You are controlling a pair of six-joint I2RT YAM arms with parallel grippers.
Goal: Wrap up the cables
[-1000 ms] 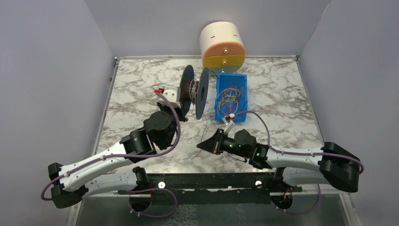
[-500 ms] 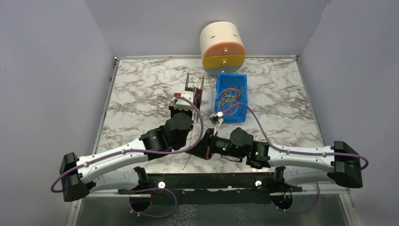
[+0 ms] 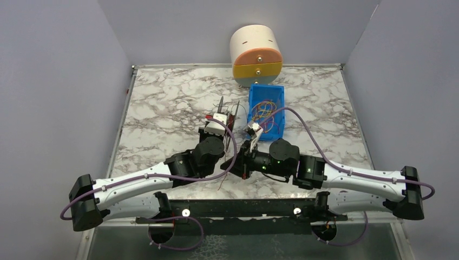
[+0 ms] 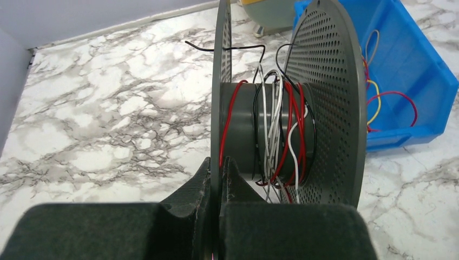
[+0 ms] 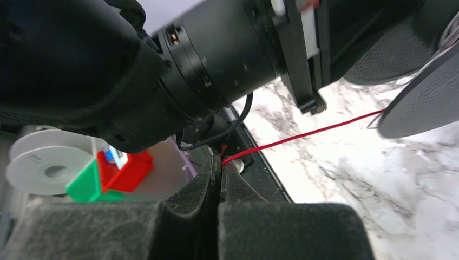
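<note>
A black spool (image 4: 325, 97) with two perforated flanges stands upright, edge-on to me, with red, white and black wire wound on its hub. My left gripper (image 4: 221, 170) is shut on its left flange. In the top view the spool (image 3: 229, 110) is held just left of the blue bin. The cables, thin red wire (image 5: 303, 135), run taut from the spool flange (image 5: 427, 97) to my right gripper (image 5: 221, 161), which is shut on the wire. In the top view the right gripper (image 3: 231, 164) sits just right of the left arm's wrist, and a loose red end (image 3: 219, 184) trails below.
A blue bin (image 3: 279, 108) with several coloured wires stands right of the spool. A round cream and orange drawer unit (image 3: 256, 51) sits at the back wall. The left arm's wrist (image 5: 162, 65) crowds the right wrist view. Grey walls enclose three sides.
The left arm has carried the spool down and a little nearer, turning it slightly. The right arm has risen, up against the left wrist, with the red wire still pinched.
</note>
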